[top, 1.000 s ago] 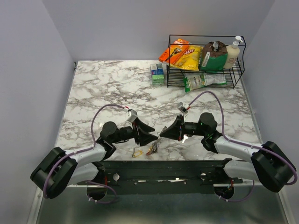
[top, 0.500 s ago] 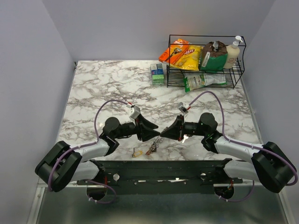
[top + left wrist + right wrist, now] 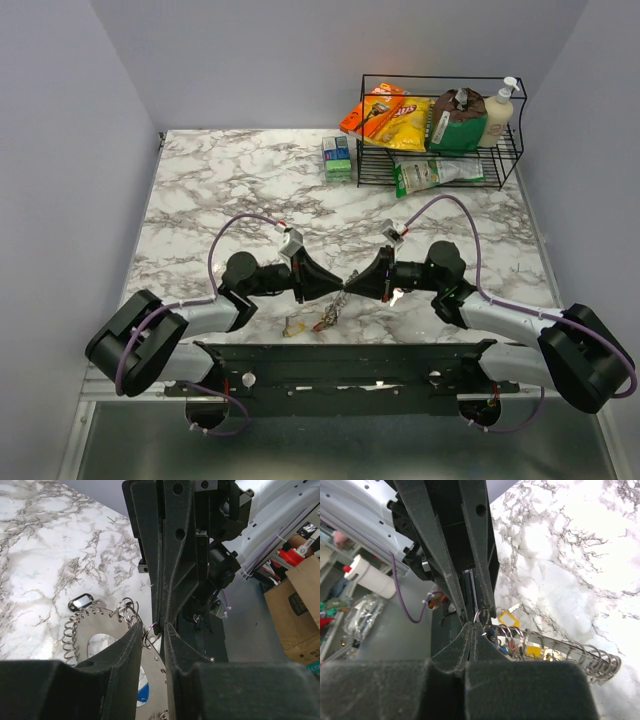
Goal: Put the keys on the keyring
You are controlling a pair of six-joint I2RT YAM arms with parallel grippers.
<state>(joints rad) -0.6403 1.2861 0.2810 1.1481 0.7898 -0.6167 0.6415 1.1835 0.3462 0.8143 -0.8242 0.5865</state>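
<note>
Left gripper (image 3: 153, 628): jaws stand a narrow gap apart, set around a small loop of the keyring (image 3: 481, 616). No firm pinch shows, so I read it as not yet holding.
Right gripper (image 3: 470, 629): fingers pressed fully together, with the keyring's wire coming out right at their tips. It looks to be the holder.
Why tip to tip: the 2 grippers face each other nose to nose above the worktop (image 3: 240, 190), probably so 1 steadies the ring while the other works at it.
Keyring place: held clear of the worktop, about midway along the near edge, its lower part trailing down.
Keys (image 3: 293, 326): a few, some yellow-headed, lie just below by that near edge, within easy reach.
Coiled wire (image 3: 580, 656): hanging at the gripper tips with the keyring; its part in the task I cannot tell.
Step, my guess: getting a 2-sided grip before threading.
</note>
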